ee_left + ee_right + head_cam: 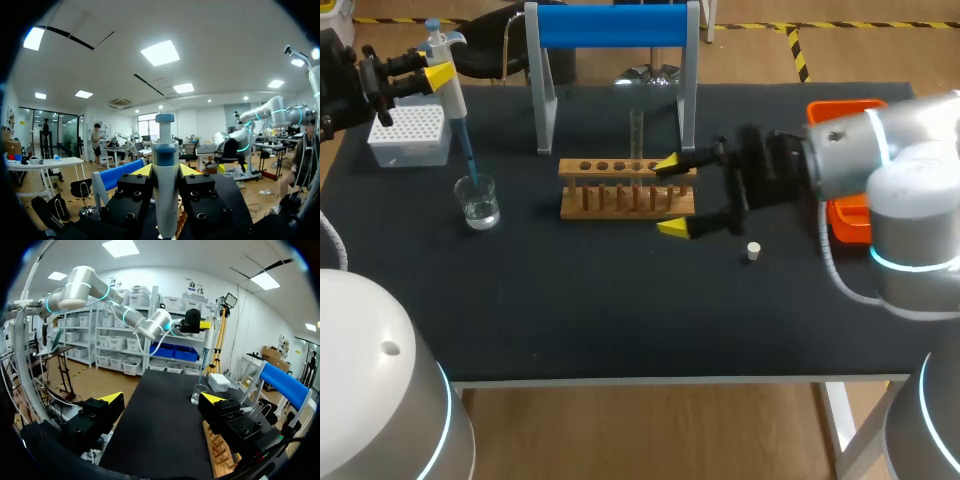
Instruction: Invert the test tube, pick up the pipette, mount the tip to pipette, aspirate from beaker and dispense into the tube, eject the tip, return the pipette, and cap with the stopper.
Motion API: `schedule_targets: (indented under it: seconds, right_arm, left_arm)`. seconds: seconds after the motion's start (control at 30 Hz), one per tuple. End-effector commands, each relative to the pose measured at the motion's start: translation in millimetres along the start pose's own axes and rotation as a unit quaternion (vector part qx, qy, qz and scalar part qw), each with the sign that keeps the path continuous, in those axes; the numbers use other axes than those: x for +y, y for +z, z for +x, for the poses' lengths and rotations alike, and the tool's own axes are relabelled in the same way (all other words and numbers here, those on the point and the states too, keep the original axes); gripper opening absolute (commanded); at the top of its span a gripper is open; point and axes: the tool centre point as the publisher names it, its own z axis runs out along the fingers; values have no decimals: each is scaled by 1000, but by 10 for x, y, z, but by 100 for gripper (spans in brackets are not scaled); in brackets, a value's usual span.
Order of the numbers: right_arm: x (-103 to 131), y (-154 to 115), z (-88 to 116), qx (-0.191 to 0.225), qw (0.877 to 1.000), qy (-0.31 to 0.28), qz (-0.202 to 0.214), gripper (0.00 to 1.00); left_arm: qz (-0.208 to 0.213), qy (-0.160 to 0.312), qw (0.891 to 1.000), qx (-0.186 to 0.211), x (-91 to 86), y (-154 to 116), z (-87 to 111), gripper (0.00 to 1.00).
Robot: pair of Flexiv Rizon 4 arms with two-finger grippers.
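Note:
My left gripper [432, 76] is shut on the white pipette [450, 90] with a blue cap, above the table's back left. The pipette's blue tip [467, 155] reaches down into the glass beaker [478, 203], which holds clear liquid. In the left wrist view the pipette [166, 200] stands upright between the yellow fingertips [142, 170]. A test tube [636, 135] stands upright in the wooden rack [625, 200]. My right gripper [670, 196] is open at the rack's right end, one tip on each side of it. A small white stopper [753, 251] lies near it.
A white tip box [408, 135] sits behind the beaker. A stand with a blue top bar [612, 25] rises behind the rack. An orange tray [847, 112] is at the right edge. Ahead of the right gripper [161, 398] are the beaker [198, 393] and tip box [220, 381].

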Motion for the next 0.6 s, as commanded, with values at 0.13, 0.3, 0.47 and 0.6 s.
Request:
schedule_targets:
  seconds: [0.13,0.3,0.47,0.6]
  right_arm:
    - [158,717,9,-42,997,23,55,100]
    - [202,1043,-20,-55,996,29,63,100]
    - [181,1288,-78,-77,994,38,63,100]
    - [149,1445,-126,-99,992,44,72,100]
  left_arm:
    - [1,1,1000,2,6,-11,-9,0]
    - [1,1,1000,2,6,-11,-9,0]
    - [1,1,1000,2,6,-11,-9,0]
    - [1,1,1000,2,6,-11,-9,0]
